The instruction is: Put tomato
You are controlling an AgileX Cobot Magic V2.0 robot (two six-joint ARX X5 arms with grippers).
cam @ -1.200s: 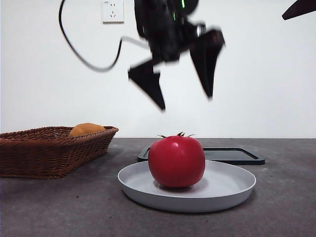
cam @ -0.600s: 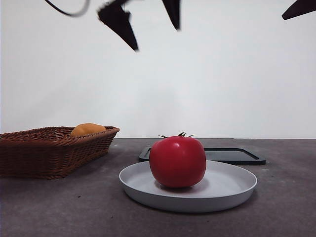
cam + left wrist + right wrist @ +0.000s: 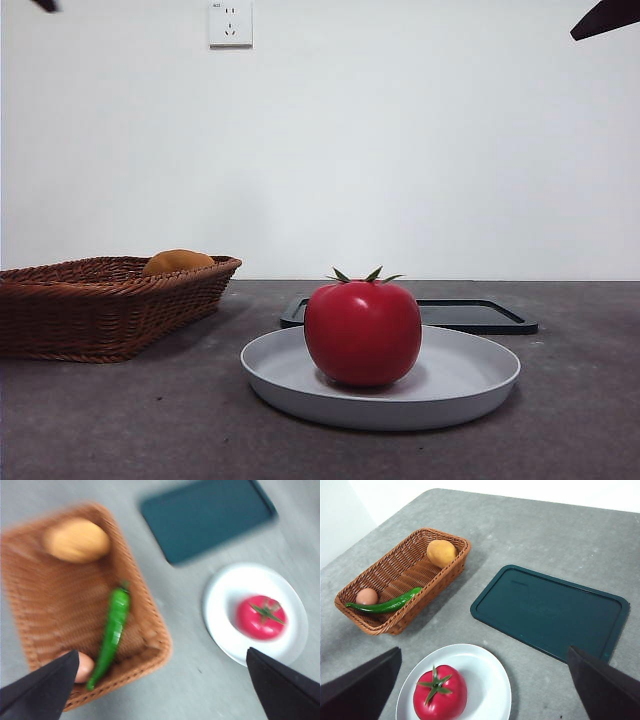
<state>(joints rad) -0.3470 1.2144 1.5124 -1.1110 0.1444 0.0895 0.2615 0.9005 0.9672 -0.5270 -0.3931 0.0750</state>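
Red tomato [image 3: 362,333] mid-plate [image 3: 470,385]; both grippers high, open.

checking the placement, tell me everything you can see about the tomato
The tomato is round, glossy and bright red, with a small green star-shaped stem on top. It looks whole and unmarked. It sits upright on the white plate, near the plate's centre, and only the plate touches it. No gripper is near it. The plate stands on the grey table beside the wicker basket and in front of the dark tray.

Table [image 3: 560,535]: basket [image 3: 395,582], tray [image 3: 550,612], plate [image 3: 490,680].
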